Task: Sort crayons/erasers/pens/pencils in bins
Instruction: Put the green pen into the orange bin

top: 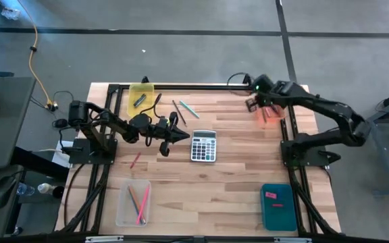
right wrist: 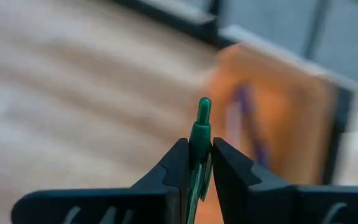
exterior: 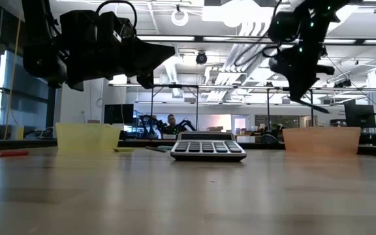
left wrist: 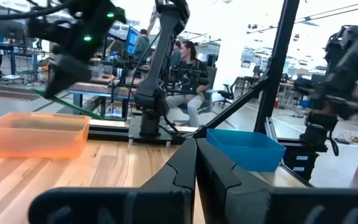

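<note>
My right gripper [top: 252,103] hangs above the table's far right part, beside the translucent orange bin [top: 271,113], and is shut on a dark green pen [right wrist: 201,124]. A purple pen [right wrist: 248,118] lies in that bin. My left gripper [top: 181,133] is shut and empty, held above the table just left of the grey calculator [top: 204,146]. A dark pen lies in the yellow bin [top: 141,94]. Two thin sticks [top: 184,109] lie on the table behind the calculator. A red crayon [top: 135,160] lies at the left. The clear bin [top: 134,202] holds pencils. The teal bin [top: 277,206] holds a pink eraser. My right gripper pinches the green pen between its two fingers, near one end [right wrist: 199,146], and the pen's tip [right wrist: 204,107] sticks out past the fingertips. The pen is lifted clear of the table. In the low view it slants out below the fingers [exterior: 313,104].
The calculator [exterior: 207,147] sits mid-table between the arms. The yellow bin [exterior: 87,138] is at the far left and the orange bin [exterior: 322,140] at the far right. Bare wood lies along the near middle. People sit in the room beyond the table.
</note>
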Action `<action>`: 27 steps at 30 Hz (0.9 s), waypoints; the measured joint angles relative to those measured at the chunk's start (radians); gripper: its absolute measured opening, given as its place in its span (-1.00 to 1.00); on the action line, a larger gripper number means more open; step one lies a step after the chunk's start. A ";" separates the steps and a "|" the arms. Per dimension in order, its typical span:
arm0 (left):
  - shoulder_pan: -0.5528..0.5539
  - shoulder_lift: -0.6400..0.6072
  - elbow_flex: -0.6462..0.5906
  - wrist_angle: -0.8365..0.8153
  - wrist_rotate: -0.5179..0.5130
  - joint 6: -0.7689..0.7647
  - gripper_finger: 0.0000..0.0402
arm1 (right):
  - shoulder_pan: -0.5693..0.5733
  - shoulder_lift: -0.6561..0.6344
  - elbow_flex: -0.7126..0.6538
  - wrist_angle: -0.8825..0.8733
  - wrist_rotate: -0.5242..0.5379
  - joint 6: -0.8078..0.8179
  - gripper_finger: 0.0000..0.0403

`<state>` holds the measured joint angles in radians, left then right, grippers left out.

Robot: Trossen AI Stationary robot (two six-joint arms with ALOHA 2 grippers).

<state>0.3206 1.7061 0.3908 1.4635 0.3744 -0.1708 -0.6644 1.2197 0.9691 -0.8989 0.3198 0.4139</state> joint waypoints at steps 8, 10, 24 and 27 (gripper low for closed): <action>0.000 0.000 0.000 -0.001 0.000 0.001 -1.00 | -0.231 0.131 0.000 0.160 0.125 -0.178 -0.80; 0.000 0.000 0.000 -0.002 0.000 0.000 -1.00 | -0.247 0.174 0.000 0.174 0.152 -0.212 -0.80; 0.000 0.000 0.000 -0.017 0.000 0.006 -1.00 | -0.298 0.415 -0.001 0.222 0.165 -0.266 -0.80; 0.000 0.000 0.000 -0.019 0.000 0.008 -1.00 | -0.298 0.431 -0.001 0.227 0.165 -0.266 -0.79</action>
<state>0.3210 1.7061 0.3908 1.4449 0.3748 -0.1623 -0.9623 1.6507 0.9684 -0.6715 0.4850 0.1482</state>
